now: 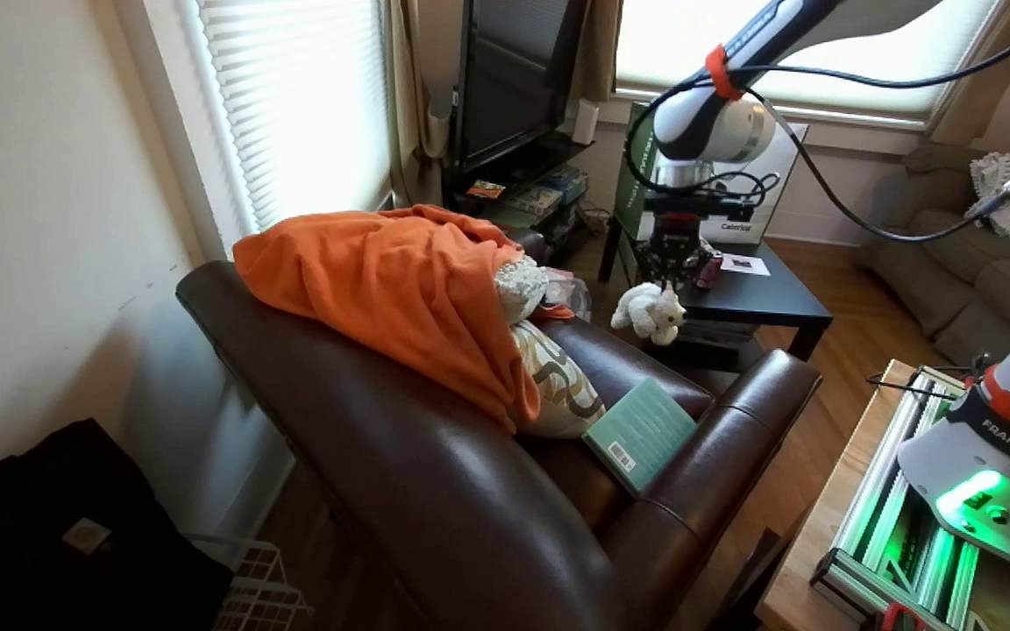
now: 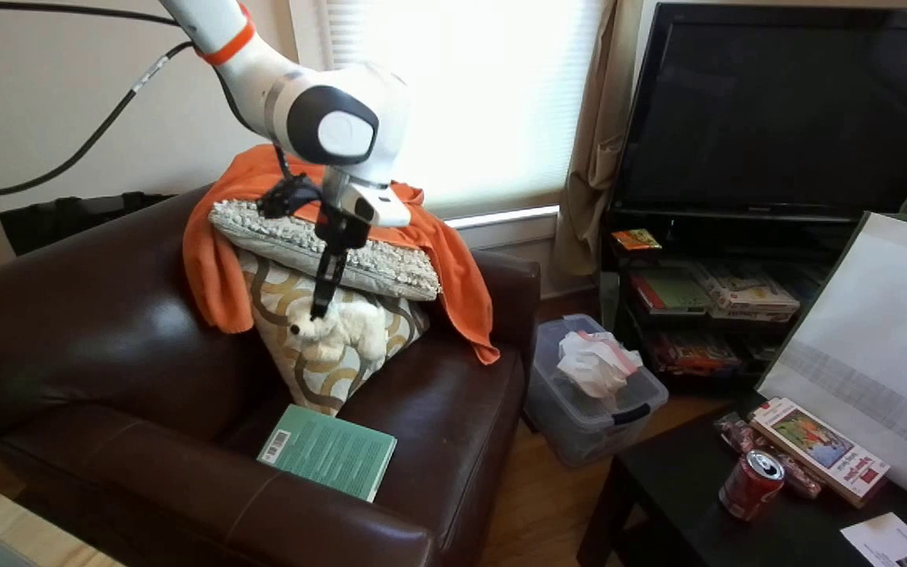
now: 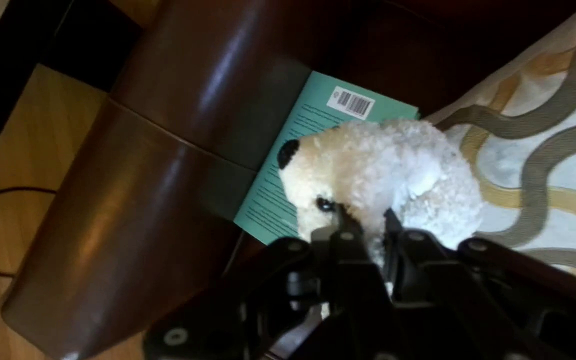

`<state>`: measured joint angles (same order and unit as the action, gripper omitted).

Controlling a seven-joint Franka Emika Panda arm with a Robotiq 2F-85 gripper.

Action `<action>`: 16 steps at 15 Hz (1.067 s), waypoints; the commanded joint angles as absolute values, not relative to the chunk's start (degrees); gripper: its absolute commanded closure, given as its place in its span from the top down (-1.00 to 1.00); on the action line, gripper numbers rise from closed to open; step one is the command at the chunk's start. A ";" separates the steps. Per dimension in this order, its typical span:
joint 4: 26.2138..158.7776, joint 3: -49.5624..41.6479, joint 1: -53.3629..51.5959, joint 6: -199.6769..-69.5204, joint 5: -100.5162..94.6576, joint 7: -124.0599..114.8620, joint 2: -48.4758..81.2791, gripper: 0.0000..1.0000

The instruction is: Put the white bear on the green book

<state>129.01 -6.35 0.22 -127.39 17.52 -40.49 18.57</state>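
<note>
Bear (image 3: 383, 175) in jaws, bin (image 2: 575, 437) with bag (image 2: 597, 364)

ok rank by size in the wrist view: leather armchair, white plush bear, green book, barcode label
Largest: leather armchair
Next, unsure: white plush bear, green book; the nearer bear partly hides the book
Smallest: barcode label

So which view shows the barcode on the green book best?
The wrist view: the barcode appears largest there and uncovered, though the white bear hides part of the green book. Both exterior views also show the barcode uncovered, but only as a small patch near one end of the green book.
</note>
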 commanded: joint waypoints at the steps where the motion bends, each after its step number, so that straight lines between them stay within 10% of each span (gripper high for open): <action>1: 140.98 -6.21 2.36 -137.88 25.24 -41.20 19.25 -0.94; 2: 143.59 -5.61 3.23 -140.61 28.69 -40.16 20.58 -0.94; 3: 145.61 -4.96 4.55 -142.76 32.55 -38.39 22.32 -0.25; 12: 151.48 -13.25 14.44 -140.96 48.12 -22.92 11.31 0.92; 16: 156.27 -13.65 10.89 -144.51 40.60 -22.78 -1.60 1.00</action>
<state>149.49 -14.49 14.05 -142.54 45.52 -21.84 9.58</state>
